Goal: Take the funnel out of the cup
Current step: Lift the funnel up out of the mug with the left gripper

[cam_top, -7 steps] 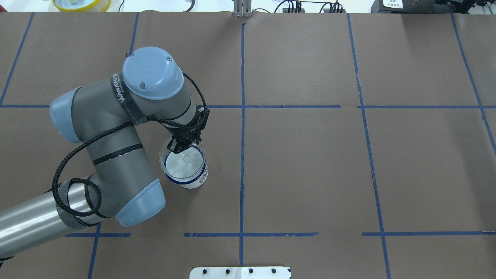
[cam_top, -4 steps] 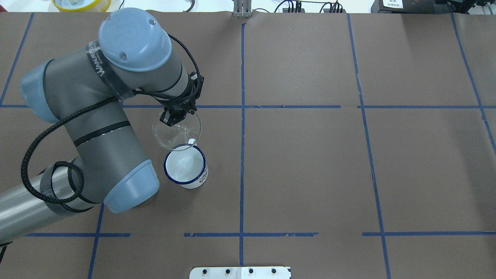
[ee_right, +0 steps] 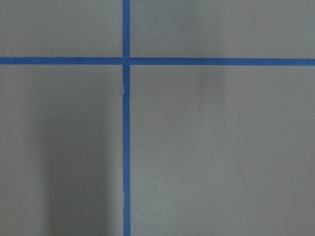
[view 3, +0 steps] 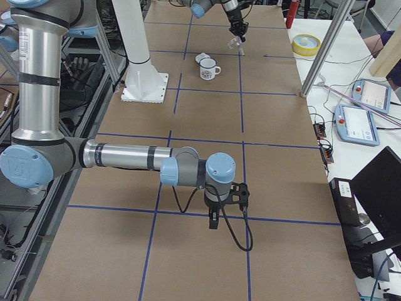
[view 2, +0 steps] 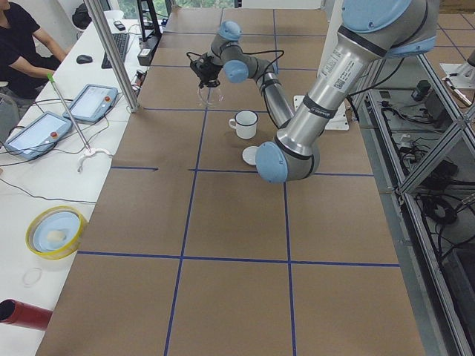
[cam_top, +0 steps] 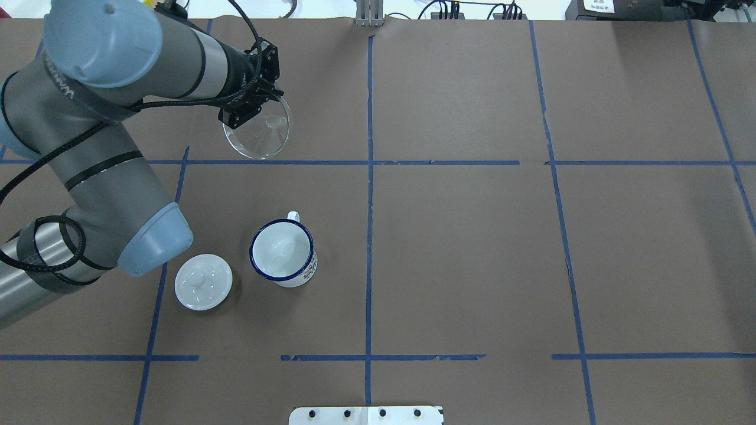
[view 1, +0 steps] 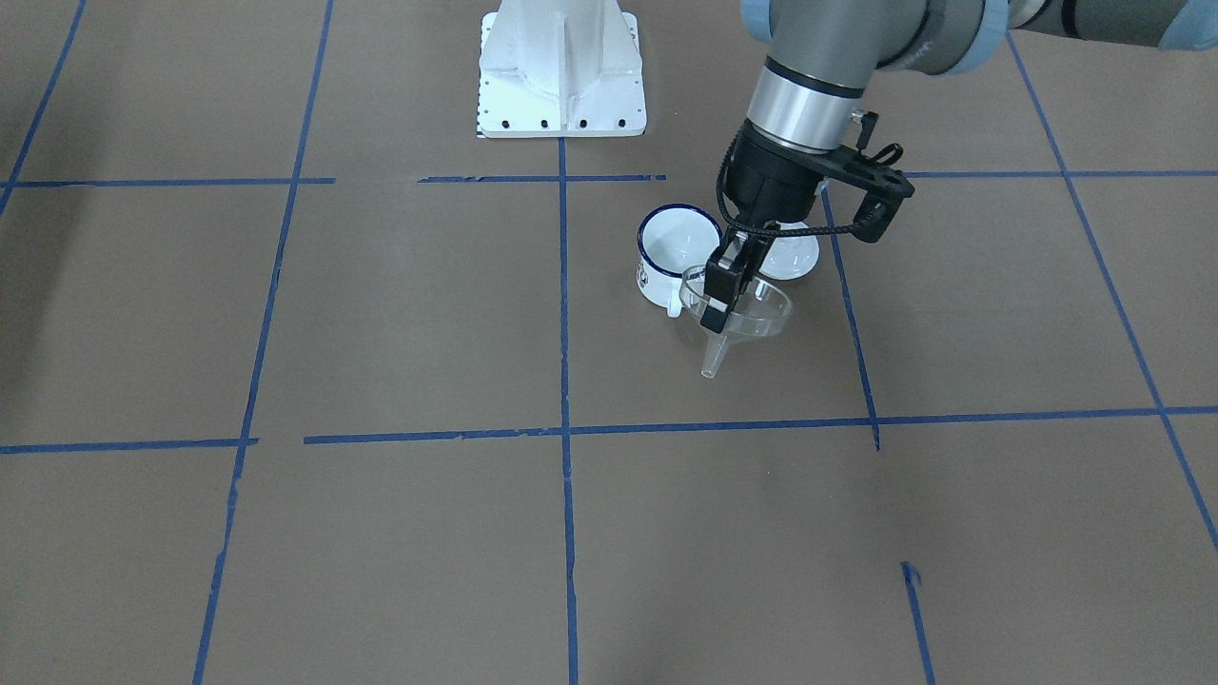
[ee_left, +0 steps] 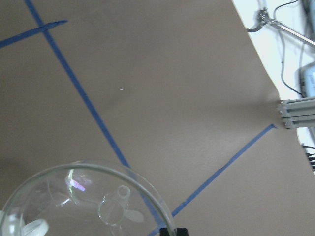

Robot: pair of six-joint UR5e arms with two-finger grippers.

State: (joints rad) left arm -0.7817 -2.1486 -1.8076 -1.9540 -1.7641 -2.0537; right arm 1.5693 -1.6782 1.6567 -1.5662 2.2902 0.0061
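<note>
The clear funnel [cam_top: 263, 139] hangs in the air, clear of the cup, pinched at its rim by my left gripper [cam_top: 237, 120], which is shut on it. In the front view the funnel [view 1: 756, 314] has its spout pointing down, above the table. It fills the bottom of the left wrist view [ee_left: 88, 201]. The cup [cam_top: 282, 251], a white mug with a dark blue rim, stands upright and empty on the table, nearer the robot than the funnel. My right gripper [view 3: 213, 219] shows only in the exterior right view, low over the table; it is open.
A white round knobbed lid [cam_top: 203, 281] lies on the table just left of the cup. The robot's white base plate [cam_top: 366, 415] is at the near edge. Blue tape lines cross the brown table cover. A yellow bowl [view 2: 52, 231] sits on the side bench.
My left gripper has lifted the funnel out of the cup and carried it away toward the far left. The cup has stayed put. The lid has come into view from under the arm.
</note>
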